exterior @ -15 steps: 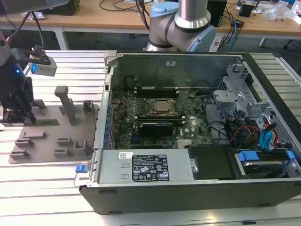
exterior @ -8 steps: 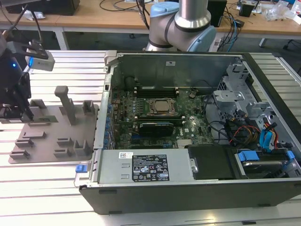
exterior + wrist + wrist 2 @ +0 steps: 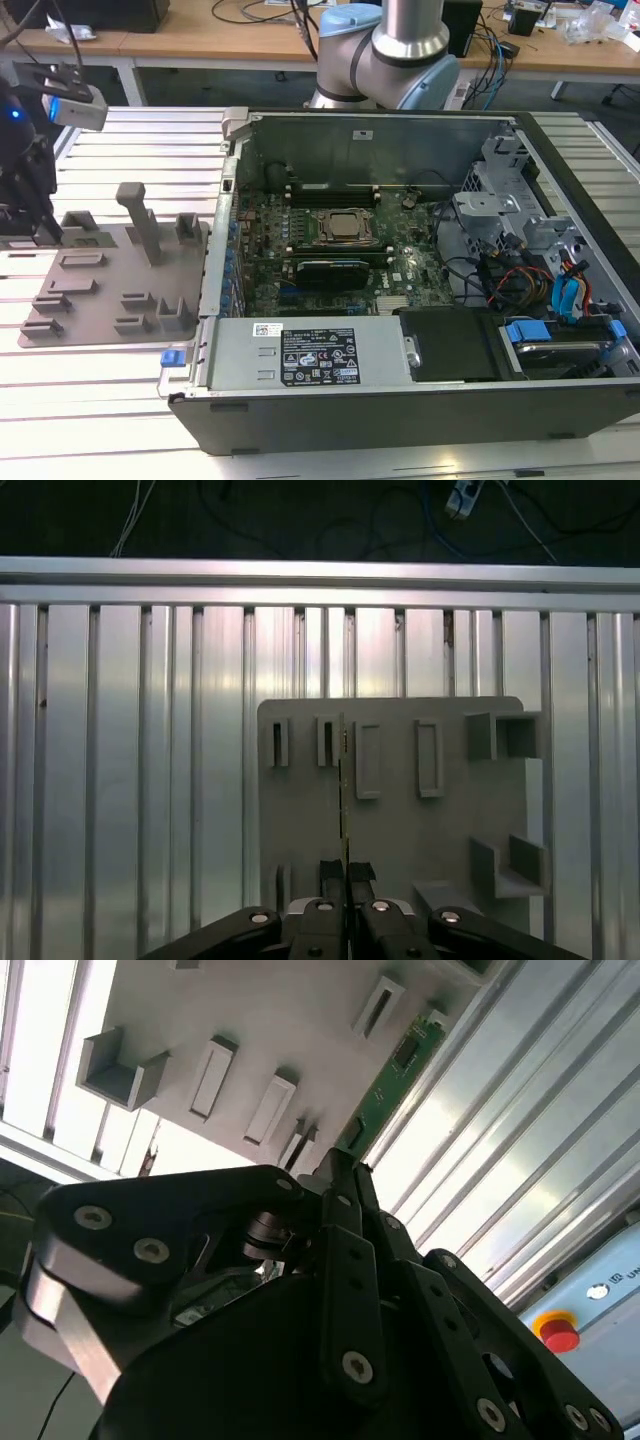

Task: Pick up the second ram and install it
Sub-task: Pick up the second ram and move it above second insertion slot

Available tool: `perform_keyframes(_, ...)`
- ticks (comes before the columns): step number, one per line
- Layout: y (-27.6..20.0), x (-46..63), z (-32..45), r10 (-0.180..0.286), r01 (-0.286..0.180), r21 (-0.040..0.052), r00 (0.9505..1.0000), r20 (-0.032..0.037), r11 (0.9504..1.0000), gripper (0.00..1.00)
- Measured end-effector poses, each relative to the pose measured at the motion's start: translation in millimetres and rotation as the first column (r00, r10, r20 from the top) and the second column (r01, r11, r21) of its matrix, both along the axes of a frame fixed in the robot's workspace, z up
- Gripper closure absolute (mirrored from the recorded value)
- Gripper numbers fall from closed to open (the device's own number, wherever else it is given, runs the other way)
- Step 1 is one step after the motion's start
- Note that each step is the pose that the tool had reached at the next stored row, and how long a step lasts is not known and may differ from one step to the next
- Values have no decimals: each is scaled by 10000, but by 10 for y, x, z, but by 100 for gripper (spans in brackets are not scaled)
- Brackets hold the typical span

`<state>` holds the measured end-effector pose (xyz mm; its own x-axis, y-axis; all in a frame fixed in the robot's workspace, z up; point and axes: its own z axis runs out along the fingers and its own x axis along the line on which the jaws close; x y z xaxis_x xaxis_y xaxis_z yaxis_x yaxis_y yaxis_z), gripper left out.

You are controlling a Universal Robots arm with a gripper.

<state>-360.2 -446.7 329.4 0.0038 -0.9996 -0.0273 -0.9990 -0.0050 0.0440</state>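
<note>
The pincer is pinching the second ram by one end, its fingers pressed flat against both faces. It holds the stick over the grey tray, which sits at about nine o'clock from the open computer case in the exterior view. The hold looks like the weak point. A long thin stick gripped at its tip can pivot or slide between smooth pads, and I'd judge any tilt would leave it misaligned with a slot on the motherboard. Whether it is fully clear of the tray's raised blocks I cannot tell; a snag there could twist it (or drag the light tray across the tabletop). The ram is a flat, rigid green board with small dark chips, a mere line edge-on in the first wrist view. The tray is matt moulded plastic with rectangular pockets, and the tabletop is ribbed, glossy aluminium.
</note>
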Motion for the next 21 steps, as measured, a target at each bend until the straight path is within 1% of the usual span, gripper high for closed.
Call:
perform_keyframes(3, 0, 0, 91, -1, 1, 0, 10000, 0, 10000, 87)
perform_keyframes(7, 0, 0, 183, 0, 0, 0, 10000, 0, 10000, 87)
perform_keyframes(8, 0, 0, 214, 0, 0, 0, 10000, 1, 10000, 87)
perform_keyframes(11, 0, 0, 345, 0, 0, 0, 10000, 1, 10000, 87)
perform_keyframes(14, 0, 0, 419, -1, 1, 0, 10000, 0, 10000, 87)
perform_keyframes(17, 0, 0, 532, -1, 1, 0, 10000, 1, 10000, 87)
perform_keyframes(21, 0, 0, 655, 0, 0, 0, 10000, 1, 10000, 87)
